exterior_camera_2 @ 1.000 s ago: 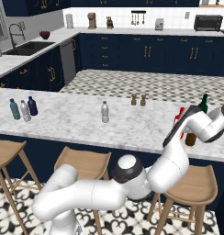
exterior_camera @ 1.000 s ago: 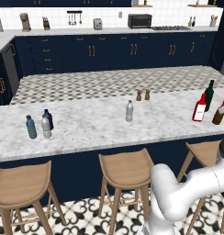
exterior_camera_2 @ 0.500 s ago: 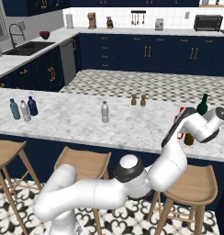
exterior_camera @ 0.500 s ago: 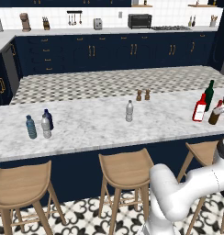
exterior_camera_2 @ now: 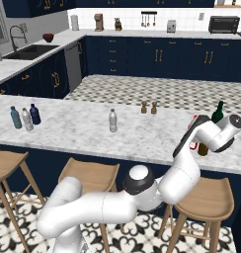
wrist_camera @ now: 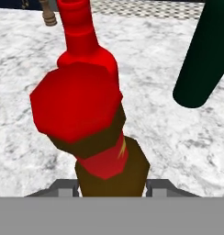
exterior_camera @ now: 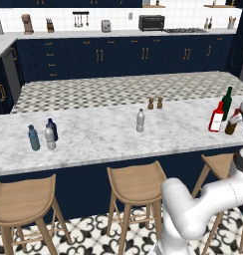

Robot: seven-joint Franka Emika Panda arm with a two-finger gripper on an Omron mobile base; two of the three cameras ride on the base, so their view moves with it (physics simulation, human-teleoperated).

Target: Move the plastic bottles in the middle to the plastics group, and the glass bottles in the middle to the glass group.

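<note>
On the marble table (exterior_camera: pixel 103 137), one small clear plastic bottle (exterior_camera: pixel 50 138) stands with the teal and navy pair; another (exterior_camera: pixel 140 121) waits mid-table. Far right, the hand (wrist_camera: pixel 113 186) clamps the slim amber-brown glass bottle (exterior_camera: pixel 232 122) beside the red white-labelled bottle (exterior_camera: pixel 216 118). Lower it upright, then release gently to avoid tipping neighbours.

The amber bottle (exterior_camera: pixel 232 124) has been brought upright from its earlier tilt — set closer beside the red bottle (exterior_camera: pixel 216 117) — with the gripper (wrist_camera: pixel 112 186) at about the same height.

One plastic bottle (exterior_camera: pixel 140 121) sits mid-counter (exterior_camera: pixel 103 139); plastics group (exterior_camera: pixel 43 137) far left; glass group (exterior_camera: pixel 221 110) far right, amber bottle (exterior_camera: pixel 232 122) just beside it.
</note>
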